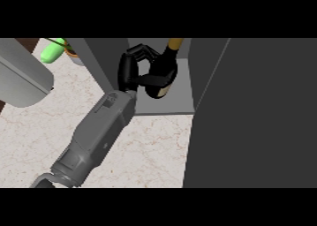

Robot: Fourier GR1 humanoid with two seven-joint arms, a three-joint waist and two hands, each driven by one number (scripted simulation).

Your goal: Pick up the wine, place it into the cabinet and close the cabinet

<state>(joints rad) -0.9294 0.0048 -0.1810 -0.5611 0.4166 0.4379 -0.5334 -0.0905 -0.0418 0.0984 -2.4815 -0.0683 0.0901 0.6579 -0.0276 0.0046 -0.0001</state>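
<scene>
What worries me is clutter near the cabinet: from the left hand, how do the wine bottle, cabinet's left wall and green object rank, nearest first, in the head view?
From the left hand:
1. Wine bottle, held in its curled fingers.
2. Cabinet's left wall, just left of the hand.
3. Green object, outside, upper left.

Marbled counter (154,150) carries grey cabinet (180,102); green bottle (51,53) back-left.

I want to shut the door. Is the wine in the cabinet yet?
In, but not let go: the left hand curls round the wine inside the cabinet.
</scene>
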